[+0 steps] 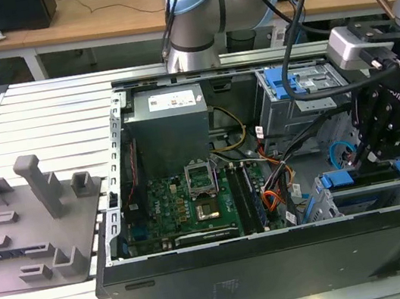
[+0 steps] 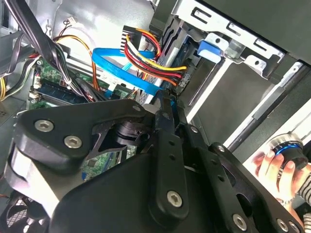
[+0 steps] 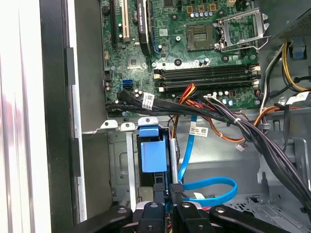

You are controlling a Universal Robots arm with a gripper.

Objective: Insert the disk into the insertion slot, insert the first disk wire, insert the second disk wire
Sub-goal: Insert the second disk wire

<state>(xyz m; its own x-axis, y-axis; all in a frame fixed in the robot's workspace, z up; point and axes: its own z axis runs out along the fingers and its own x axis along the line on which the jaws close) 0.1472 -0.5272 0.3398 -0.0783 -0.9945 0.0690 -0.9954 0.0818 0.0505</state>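
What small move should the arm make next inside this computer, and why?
Probably ease the plug slightly further toward the disk's end. The gripper seems shut on the blue wire's black plug, right beside the disk, which already sits in the insertion slot; whether the plug is seated cannot be told.

We see the gripper [image 2: 167,104] in matt black metal with bright steel screws. The insertion slot [image 3: 124,160] is dull silver sheet metal, and the disk [image 3: 153,155] inside it shows a smooth blue plastic carrier. The flat cable [image 3: 206,187] has a glossy blue plastic jacket. The motherboard [image 3: 194,53] is a green laminate. The table [image 1: 49,121] is ribbed, light-coloured metal.
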